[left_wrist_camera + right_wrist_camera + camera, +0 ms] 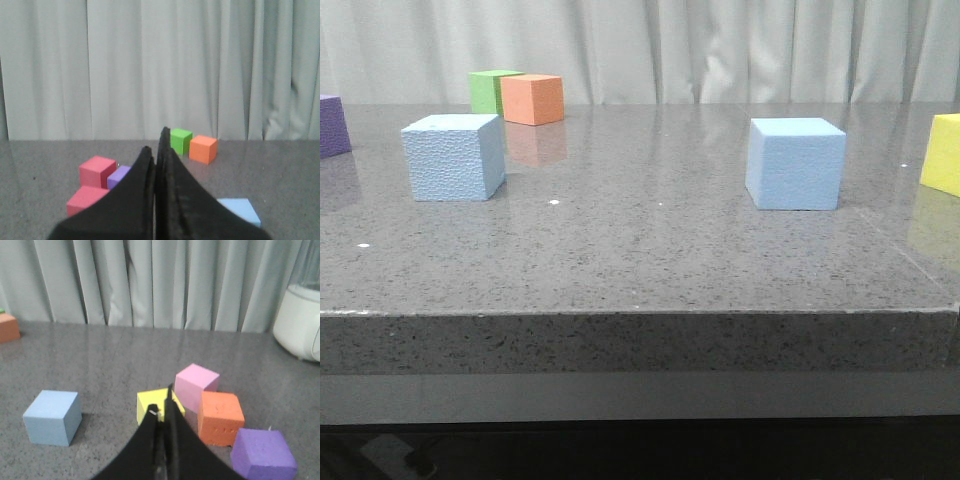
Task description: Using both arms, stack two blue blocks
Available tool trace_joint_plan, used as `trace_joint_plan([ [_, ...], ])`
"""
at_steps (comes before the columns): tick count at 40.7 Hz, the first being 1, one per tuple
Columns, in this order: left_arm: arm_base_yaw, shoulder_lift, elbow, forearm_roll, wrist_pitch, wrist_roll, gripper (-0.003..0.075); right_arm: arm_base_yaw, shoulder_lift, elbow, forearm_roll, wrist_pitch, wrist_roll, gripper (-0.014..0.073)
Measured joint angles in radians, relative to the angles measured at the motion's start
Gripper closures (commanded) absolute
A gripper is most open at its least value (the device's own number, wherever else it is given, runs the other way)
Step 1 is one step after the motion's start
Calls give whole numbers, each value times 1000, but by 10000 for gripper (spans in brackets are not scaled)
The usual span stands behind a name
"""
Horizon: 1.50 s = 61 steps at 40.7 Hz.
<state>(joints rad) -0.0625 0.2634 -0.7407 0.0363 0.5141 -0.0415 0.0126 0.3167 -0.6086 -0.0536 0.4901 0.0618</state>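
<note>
Two blue blocks rest apart on the grey table. The rough-textured blue block (453, 157) stands on the left, and the smooth blue block (795, 163) on the right. Neither gripper shows in the front view. My left gripper (154, 145) is shut with nothing held; one blue block (241, 210) peeks out beside its fingers. My right gripper (161, 402) is shut and empty, and the smooth blue block (53, 417) lies off to its side on the table.
Green (490, 91) and orange (533, 99) cubes stand at the back left, a purple cube (332, 125) at the far left, a yellow cube (943, 153) at the far right. Pink (196, 383), orange (220, 417) and purple (263, 455) cubes cluster beyond the right gripper; two red cubes (96, 171) lie near the left gripper.
</note>
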Motion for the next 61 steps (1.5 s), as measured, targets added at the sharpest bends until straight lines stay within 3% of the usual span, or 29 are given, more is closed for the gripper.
trace_joint_plan([
  [11,0,89,-1,0,75,0,741,0,137,-20,0,63,0,713],
  [40,0,94,39,0,77,0,733,0,141,-20,28,63,0,683],
  [44,0,94,39,0,77,0,636,0,141,-20,28,61,0,517],
  [49,0,94,39,9,77,0,361,0,143,-20,28,51,0,204],
  [52,0,94,39,35,77,0,211,0,145,-20,28,51,0,88],
  [55,0,94,39,68,77,0,157,0,147,-20,28,51,0,60],
  [61,0,94,39,87,76,0,156,0,147,-20,28,51,0,64],
])
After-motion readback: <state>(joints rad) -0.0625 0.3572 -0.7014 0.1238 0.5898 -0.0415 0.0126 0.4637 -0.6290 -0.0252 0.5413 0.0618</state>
